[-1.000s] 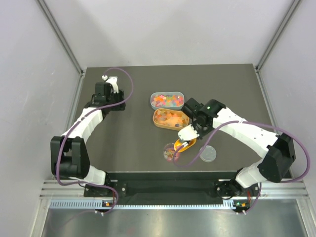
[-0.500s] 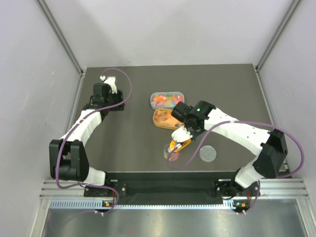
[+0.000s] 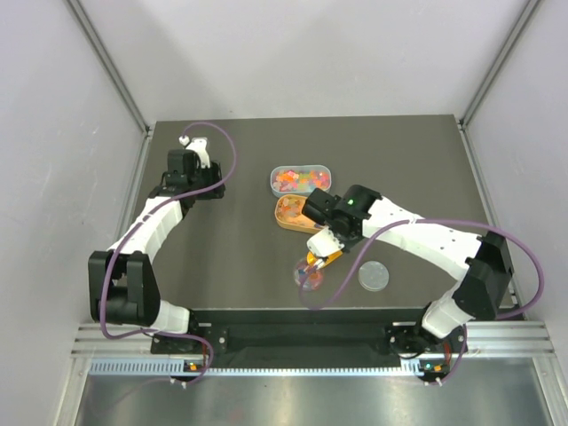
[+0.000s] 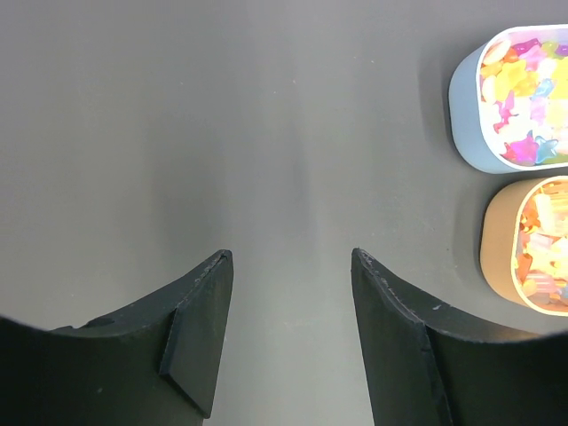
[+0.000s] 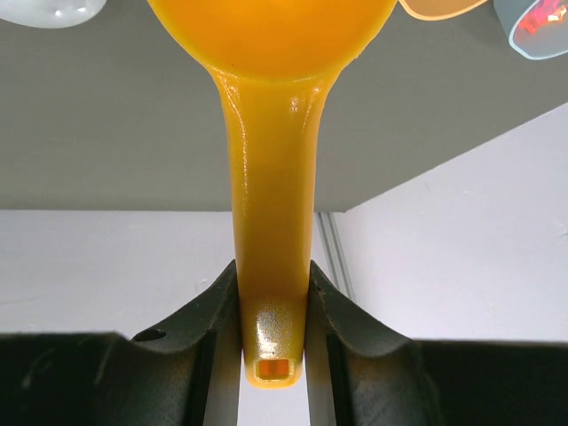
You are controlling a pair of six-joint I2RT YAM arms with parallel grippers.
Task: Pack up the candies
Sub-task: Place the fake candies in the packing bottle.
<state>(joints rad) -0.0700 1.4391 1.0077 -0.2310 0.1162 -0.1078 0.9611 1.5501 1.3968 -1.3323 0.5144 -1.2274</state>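
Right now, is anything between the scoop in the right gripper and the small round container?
Nothing visible is. The right gripper holds the orange scoop by its handle over the small round container, which is uncovered, with some candies showing inside. Its clear lid lies apart to the right.
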